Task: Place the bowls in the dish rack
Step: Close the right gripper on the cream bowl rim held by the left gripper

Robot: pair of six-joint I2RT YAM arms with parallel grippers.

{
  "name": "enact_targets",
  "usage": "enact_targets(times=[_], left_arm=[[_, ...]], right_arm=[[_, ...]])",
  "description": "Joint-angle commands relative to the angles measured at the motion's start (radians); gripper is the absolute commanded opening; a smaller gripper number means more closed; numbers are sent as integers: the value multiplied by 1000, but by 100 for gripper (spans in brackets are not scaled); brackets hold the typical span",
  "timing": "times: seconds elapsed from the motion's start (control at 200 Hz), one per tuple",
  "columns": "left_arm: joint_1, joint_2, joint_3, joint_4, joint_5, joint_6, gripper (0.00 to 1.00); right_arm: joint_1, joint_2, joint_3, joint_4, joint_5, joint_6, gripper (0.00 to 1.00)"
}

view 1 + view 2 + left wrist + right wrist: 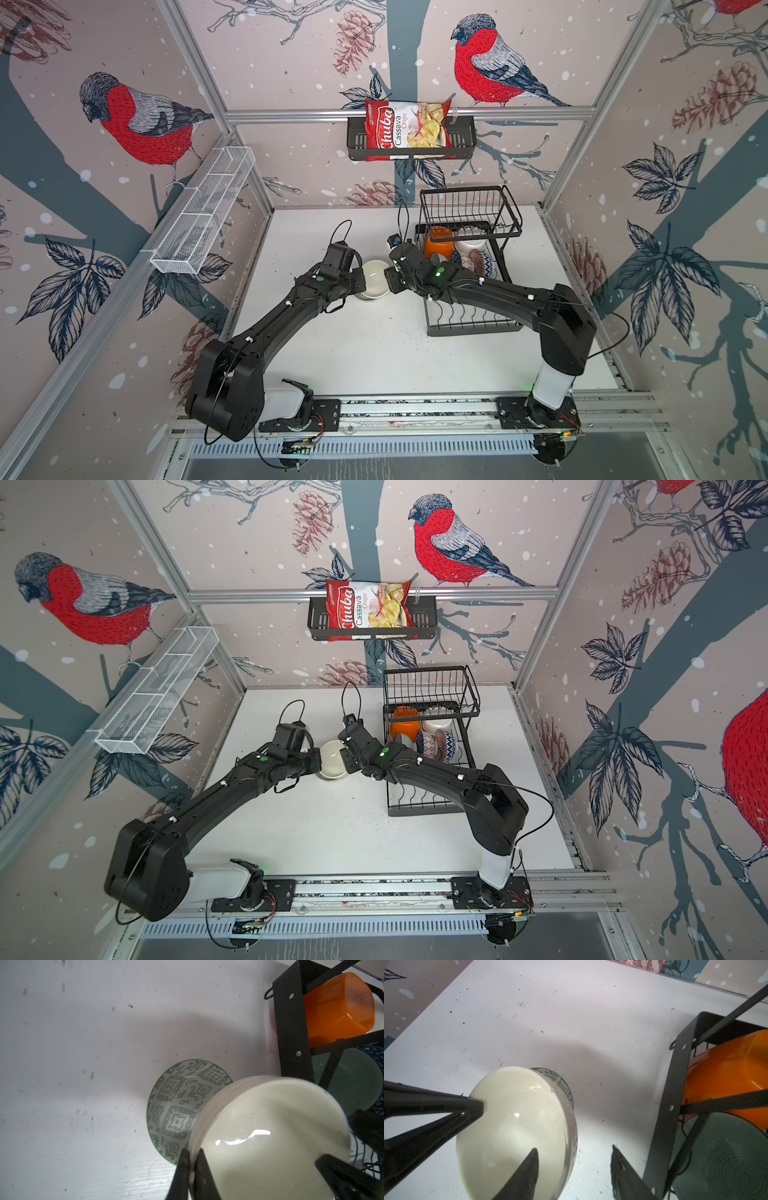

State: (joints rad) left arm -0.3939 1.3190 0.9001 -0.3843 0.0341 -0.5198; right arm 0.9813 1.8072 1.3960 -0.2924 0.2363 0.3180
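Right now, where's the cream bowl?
Cream bowl: mid-table in both top views, just left of the dish rack, pinched by the left tool, tilted over the green-patterned bowl.

green-patterned bowl (172,1105): half hidden behind cream bowl (270,1136) | teal bowl (720,1157): cut off at view edge

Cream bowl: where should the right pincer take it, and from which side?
The free rim facing the dish rack, opposite the left pincer. Come from the rack side, one finger inside, one outside: the cream bowl is held tilted with its mouth exposed, and the open right pincer straddles that edge.
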Motion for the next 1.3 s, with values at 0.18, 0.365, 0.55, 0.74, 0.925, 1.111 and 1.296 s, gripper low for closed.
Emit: enact_targets(times=[0.18, 0.365, 0.55, 0.74, 0.925, 1.111, 1.296], left_arm=[[-2, -23, -17, 85, 0, -33, 0], [-6, 0, -14, 80, -16, -43, 0], [-8, 17, -6, 81, -19, -43, 0], [-8, 22, -6, 95, -2, -42, 0], [-8, 22, -5, 100, 16, -40, 0], [-7, 4, -16, 118, 22, -43, 27], [-8, -24, -22, 129, 22, -42, 62]], right_arm=[[0, 84, 92, -67, 50, 59, 47], [3, 136, 151, -102, 86, 67, 40], [7, 160, 166, -112, 101, 69, 31], [7, 178, 178, -117, 119, 76, 16], [12, 187, 193, -120, 145, 75, 0], [18, 177, 198, -123, 181, 67, 0], [20, 141, 175, -119, 195, 64, 0]])
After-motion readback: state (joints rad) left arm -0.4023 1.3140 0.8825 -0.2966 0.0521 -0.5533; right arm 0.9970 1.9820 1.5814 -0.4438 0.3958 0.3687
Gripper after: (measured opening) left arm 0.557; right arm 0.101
